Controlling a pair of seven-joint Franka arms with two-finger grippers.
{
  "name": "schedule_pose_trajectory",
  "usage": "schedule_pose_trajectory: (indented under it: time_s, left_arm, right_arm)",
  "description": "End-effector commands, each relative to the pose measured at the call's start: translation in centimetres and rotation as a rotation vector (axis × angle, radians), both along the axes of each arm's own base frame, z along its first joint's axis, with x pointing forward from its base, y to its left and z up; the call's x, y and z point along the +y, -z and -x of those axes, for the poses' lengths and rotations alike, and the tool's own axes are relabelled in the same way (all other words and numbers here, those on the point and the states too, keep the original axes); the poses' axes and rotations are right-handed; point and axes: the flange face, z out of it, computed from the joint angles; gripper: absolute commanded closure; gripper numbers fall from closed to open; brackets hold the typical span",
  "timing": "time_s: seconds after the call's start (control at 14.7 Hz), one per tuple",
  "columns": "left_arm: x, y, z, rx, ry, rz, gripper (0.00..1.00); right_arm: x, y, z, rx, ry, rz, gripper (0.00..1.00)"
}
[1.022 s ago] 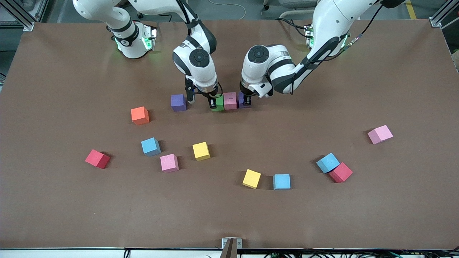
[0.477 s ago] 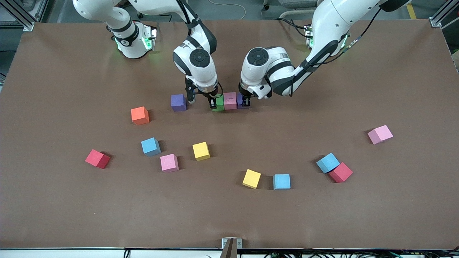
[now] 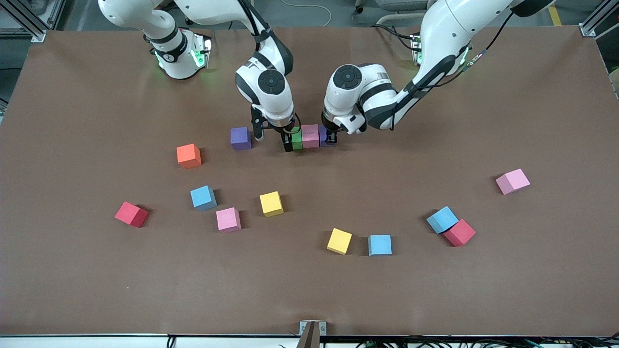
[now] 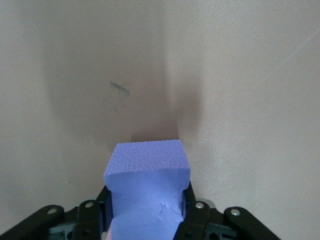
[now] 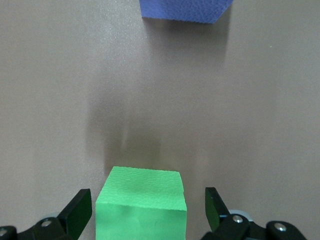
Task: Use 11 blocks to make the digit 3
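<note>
The purple block [image 3: 324, 137] at the row's end is mostly hidden by the left pincer [image 3: 331, 138], which is clamped on it; the left wrist view shows the foam squeezed between the fingers. The right pincer [image 3: 275, 139] straddles the green block [image 3: 297, 139], fingers spread and clear of its sides. A pink block [image 3: 310, 135] sits touching between them: three cubes in a row near the arms.

Loose on the bench [image 3: 483, 299] I count three blue, two yellow, two pink, two red, one purple [image 3: 240, 137] and one orange cube [image 3: 188, 155].
</note>
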Motion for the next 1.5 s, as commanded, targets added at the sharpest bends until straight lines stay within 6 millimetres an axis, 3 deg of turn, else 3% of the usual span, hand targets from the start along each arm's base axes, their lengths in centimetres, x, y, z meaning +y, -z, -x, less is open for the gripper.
schedule_pose_trajectory:
  time_s: [0.0,0.2,0.34,0.41,0.55,0.61,0.95,1.23,1.43]
  left_arm:
    - [-1.2,0.1,1.1,-0.024,-0.161,-0.010,0.69]
    - [-1.2,0.2,1.1,-0.024,-0.157,-0.012,0.67]
    - [-1.2,0.2,1.1,-0.024,-0.155,-0.013,0.56]
    - [-1.2,0.2,1.1,-0.024,-0.155,-0.013,0.46]
    - [-1.2,0.2,1.0,-0.027,-0.149,-0.014,0.11]
    - [-1.3,0.0,0.9,-0.033,-0.143,-0.012,0.00]
    - [-1.4,-1.3,-0.1,-0.065,-0.138,-0.067,0.00]
    - [-2.0,-4.2,-1.8,-0.112,-0.101,-0.092,0.00]
    - [-3.1,-7.1,-2.8,-0.137,-0.081,-0.108,0.00]
  right_arm:
    - [0.2,-0.4,0.0,0.013,0.020,0.001,0.00]
    - [0.1,-1.5,0.0,0.028,0.014,0.010,0.00]
    - [0.0,-2.5,-0.2,0.026,0.015,0.005,0.00]
    - [-0.3,-3.3,-0.7,0.020,0.008,-0.004,0.00]
    - [-1.9,-5.9,-2.1,0.034,-0.064,-0.004,0.00]
    - [-2.7,-7.3,-2.7,0.039,-0.130,-0.008,0.00]
    - [-5.9,-10.6,-3.5,0.055,-0.541,-0.022,0.00]
    - [-10.3,-10.8,-3.0,0.056,-0.898,-0.051,0.00]
    - [-12.2,-10.1,-2.4,0.057,-1.044,-0.062,0.00]
